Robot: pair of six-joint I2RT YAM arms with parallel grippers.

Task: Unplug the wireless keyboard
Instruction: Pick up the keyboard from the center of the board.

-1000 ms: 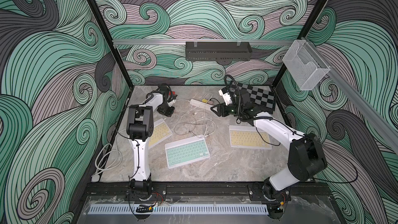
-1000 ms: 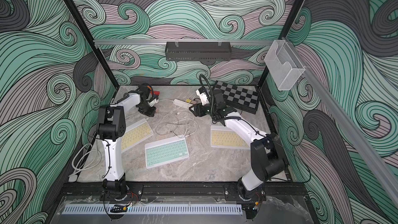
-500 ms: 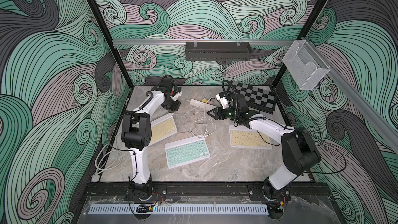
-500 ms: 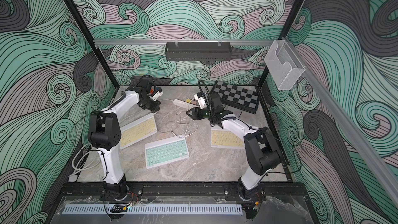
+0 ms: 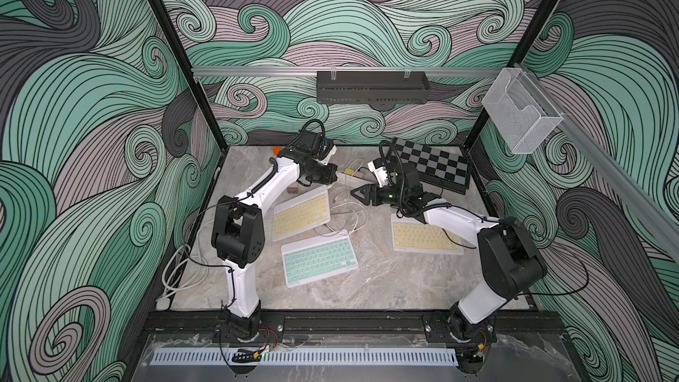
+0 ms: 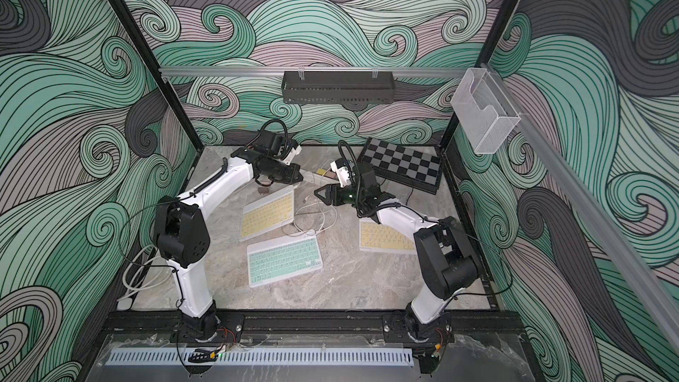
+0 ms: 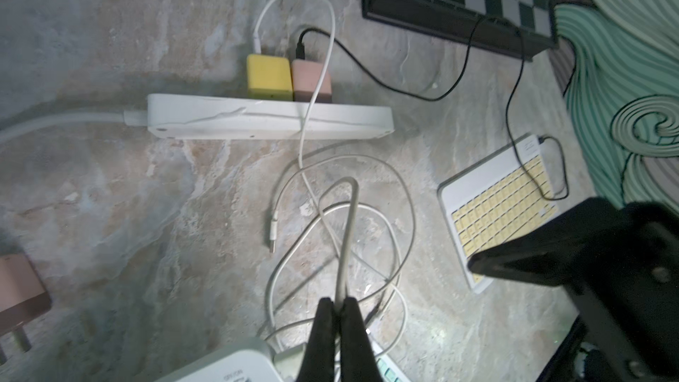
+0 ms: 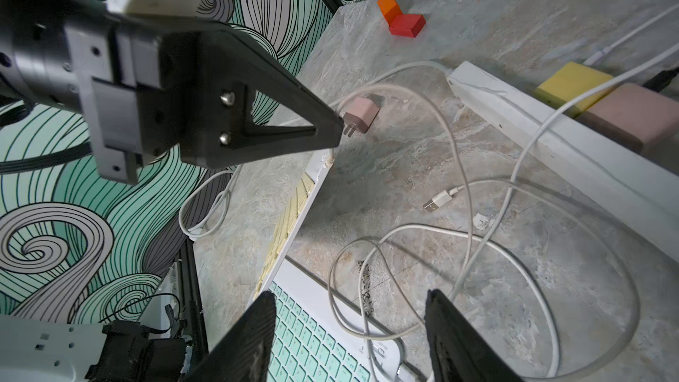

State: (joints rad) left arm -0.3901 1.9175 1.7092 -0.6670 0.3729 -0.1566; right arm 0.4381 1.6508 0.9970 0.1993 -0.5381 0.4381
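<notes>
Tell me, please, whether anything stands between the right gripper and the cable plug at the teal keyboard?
Nothing solid that I can see. The right gripper hangs open over the plug at the teal keyboard. Only slack loops of white cable lie around it.

Left arm [image 5: 264, 189] & right arm [image 5: 453, 220]: white links, blk boxy joint housings [image 5: 239, 233], thin blk cable [image 5: 261, 183] along each, blk hose [image 5: 312, 124] looped at wrist. Green light [image 5: 388, 196] on right wrist. Left gripper [image 8: 336, 128]: blk triangular finger w/ cut-out, 2 silver screws [image 8: 228, 97].
</notes>
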